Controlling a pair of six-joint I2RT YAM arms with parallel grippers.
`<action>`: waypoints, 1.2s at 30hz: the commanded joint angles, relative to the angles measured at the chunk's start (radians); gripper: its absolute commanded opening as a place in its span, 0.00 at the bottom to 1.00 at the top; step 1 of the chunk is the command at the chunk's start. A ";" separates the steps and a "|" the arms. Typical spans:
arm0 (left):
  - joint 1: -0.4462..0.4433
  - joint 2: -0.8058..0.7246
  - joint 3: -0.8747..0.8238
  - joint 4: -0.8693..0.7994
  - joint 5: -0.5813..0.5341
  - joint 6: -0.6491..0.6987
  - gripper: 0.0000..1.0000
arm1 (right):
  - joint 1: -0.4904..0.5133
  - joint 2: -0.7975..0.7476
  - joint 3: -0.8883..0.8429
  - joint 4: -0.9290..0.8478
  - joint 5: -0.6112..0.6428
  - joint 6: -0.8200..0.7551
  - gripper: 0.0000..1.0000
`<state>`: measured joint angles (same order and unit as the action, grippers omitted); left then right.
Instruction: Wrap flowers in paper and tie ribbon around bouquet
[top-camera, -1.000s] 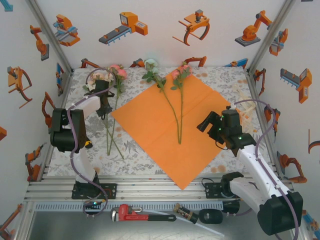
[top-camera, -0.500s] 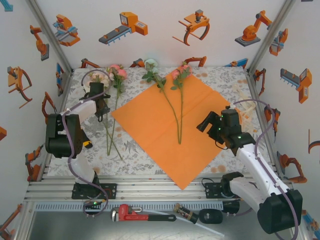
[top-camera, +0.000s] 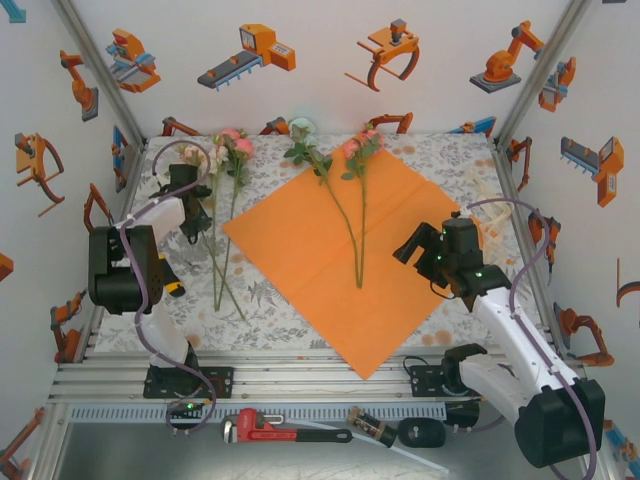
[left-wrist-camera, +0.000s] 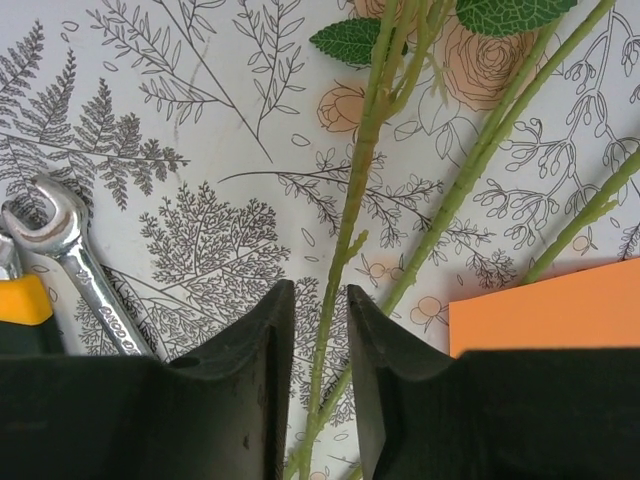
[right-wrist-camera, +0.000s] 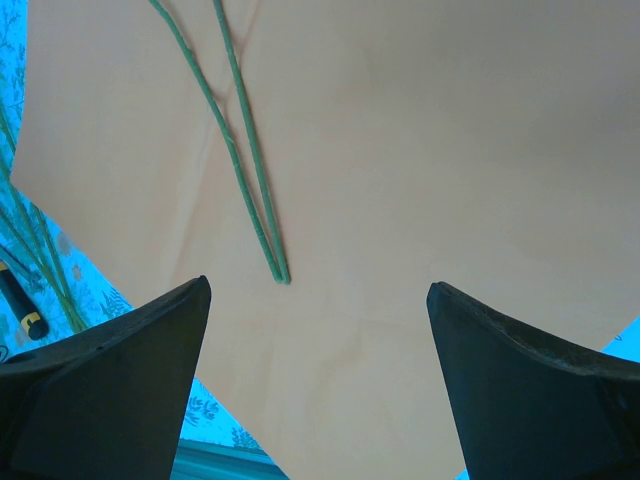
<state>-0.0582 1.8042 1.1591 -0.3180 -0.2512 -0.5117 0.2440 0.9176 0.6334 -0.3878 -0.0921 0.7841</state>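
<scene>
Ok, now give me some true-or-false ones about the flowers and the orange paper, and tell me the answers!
1. Two flowers lie on the orange paper. True.
2. The right tool is squeezing a stem. False: it is wide open above the paper, holding nothing.
3. Between the jaws of the left tool runs a green stem. True.
4. Every flower is on the paper. False: more flowers lie on the tablecloth, left of the paper.
5. The paper is rolled into a cone. False: it lies flat.
</scene>
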 joint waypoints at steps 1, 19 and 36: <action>0.003 0.030 0.036 -0.040 0.030 -0.015 0.29 | 0.003 -0.016 0.035 -0.003 0.000 -0.010 0.80; -0.002 -0.037 0.092 -0.088 0.007 0.031 0.01 | 0.003 -0.037 0.040 -0.017 0.014 -0.010 0.81; -0.612 0.340 0.836 0.004 0.186 0.029 0.00 | 0.003 -0.084 0.033 -0.045 0.033 -0.014 0.81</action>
<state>-0.6159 1.9934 1.8645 -0.2504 -0.1047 -0.4194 0.2440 0.8742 0.6510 -0.4145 -0.0837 0.7837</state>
